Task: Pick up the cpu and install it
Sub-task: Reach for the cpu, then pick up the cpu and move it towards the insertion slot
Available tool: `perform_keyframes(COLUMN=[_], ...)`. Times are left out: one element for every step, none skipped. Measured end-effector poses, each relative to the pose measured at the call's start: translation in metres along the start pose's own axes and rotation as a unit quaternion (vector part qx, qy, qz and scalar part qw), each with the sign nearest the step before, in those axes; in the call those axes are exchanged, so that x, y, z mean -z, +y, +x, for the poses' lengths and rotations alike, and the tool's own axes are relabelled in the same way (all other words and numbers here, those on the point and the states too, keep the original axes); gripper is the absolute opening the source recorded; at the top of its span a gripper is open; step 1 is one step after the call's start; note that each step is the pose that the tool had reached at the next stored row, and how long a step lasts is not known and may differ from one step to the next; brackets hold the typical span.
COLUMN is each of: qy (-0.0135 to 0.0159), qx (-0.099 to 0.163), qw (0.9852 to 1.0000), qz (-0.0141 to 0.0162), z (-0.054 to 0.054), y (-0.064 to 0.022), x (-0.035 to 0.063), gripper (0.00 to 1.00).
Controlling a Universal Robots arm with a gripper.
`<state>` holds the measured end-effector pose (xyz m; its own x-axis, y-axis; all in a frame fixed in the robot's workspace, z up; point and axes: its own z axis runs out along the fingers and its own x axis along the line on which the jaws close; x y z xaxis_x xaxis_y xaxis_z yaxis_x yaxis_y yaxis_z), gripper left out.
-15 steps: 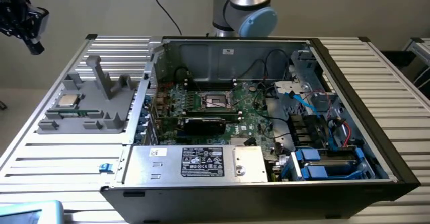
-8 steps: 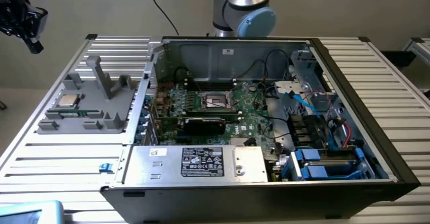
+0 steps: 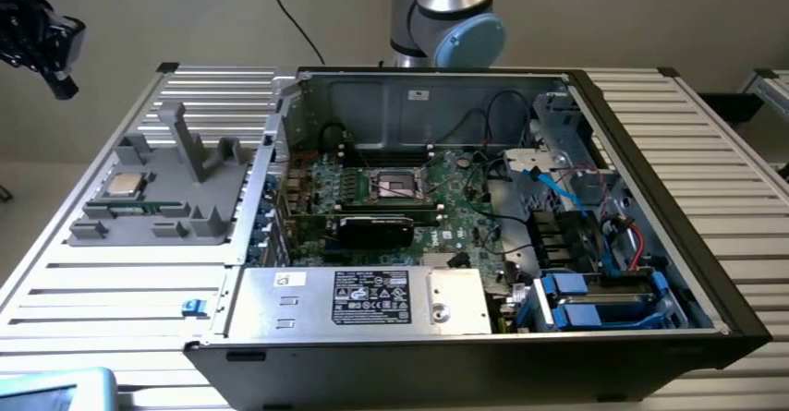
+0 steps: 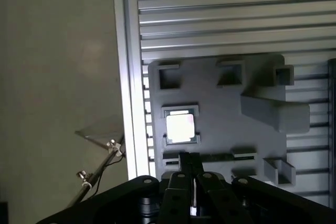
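The cpu (image 3: 124, 187), a small square chip with a shiny silver top, lies flat in a recess of the grey holder (image 3: 198, 203) on the slatted table, at the exterior view's left. In the wrist view the cpu (image 4: 180, 128) sits in the same grey holder (image 4: 231, 114), a good way below my gripper (image 4: 190, 163). My gripper is shut with nothing between its fingers. In the exterior view the black gripper (image 3: 59, 83) hangs high over the table's far left corner, well apart from the cpu. The dark cpu socket (image 3: 397, 185) sits on the motherboard inside the open computer case.
The open computer case (image 3: 666, 199) takes up the middle and right of the table, with cables, blue drive trays (image 3: 604, 305) and a power supply (image 3: 370, 297) inside. A thin green memory stick (image 3: 126, 210) lies in the holder beside the cpu. Upright posts (image 3: 173, 134) rise from the holder.
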<state>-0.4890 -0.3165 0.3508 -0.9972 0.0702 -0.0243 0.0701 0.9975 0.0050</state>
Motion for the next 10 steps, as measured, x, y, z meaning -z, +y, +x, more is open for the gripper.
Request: perform_keyframes(qy=[0.0001,0.0002,0.0003,0.0003,0.0002,0.0003,0.0003,0.0003,0.0002,0.0003], qx=[0.000,0.000,0.000,0.000,0.000,0.000,0.000,0.000,0.000,0.000], qw=[1.0000,1.0000,1.0000,1.0000,1.0000,1.0000,1.0000,1.0000,1.0000,1.0000], qz=[-0.0001,-0.0001,-0.0001,-0.0001,-0.0001,-0.0001,-0.0001,-0.0001,-0.0001,-0.0001], z=[0.0000,0.0000,0.0001,0.0001,0.0000,0.0000,0.0000,0.0000,0.0000,0.0000], y=[0.0002,0.0003,0.0003,0.0003,0.0004,0.0004,0.0004,0.0004,0.0003,0.0003], x=[-0.0005,-0.0006,-0.0006,-0.0006,-0.0007,-0.0006,-0.0006,-0.0006,-0.0007,-0.0006], gripper=[0.11,0.11,0.11,0.11,0.11,0.11,0.11,0.11,0.11,0.11])
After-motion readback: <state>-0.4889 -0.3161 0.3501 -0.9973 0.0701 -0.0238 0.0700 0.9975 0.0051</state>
